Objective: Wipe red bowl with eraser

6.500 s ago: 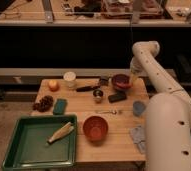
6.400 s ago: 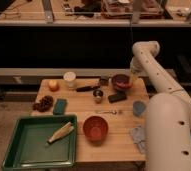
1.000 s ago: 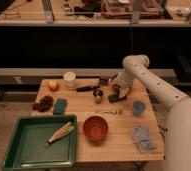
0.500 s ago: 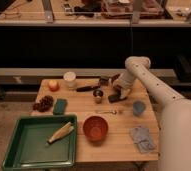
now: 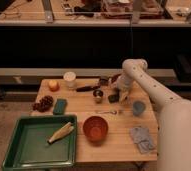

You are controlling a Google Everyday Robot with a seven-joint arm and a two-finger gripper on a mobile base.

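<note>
In the camera view, the gripper (image 5: 118, 93) is found at the back right of the table (image 5: 84, 107), its jaws spread apart, just above the eraser (image 5: 113, 98) (nothing is held yet). The red bowl (image 5: 95, 128) stands well apart, near the front edge. The eraser is judged light and stiff, best taken across its short sides; the bowl could be slid by hard wiping.

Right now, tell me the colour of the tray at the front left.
Green tray, seen in the camera view; the open gripper is at the eraser.
</note>
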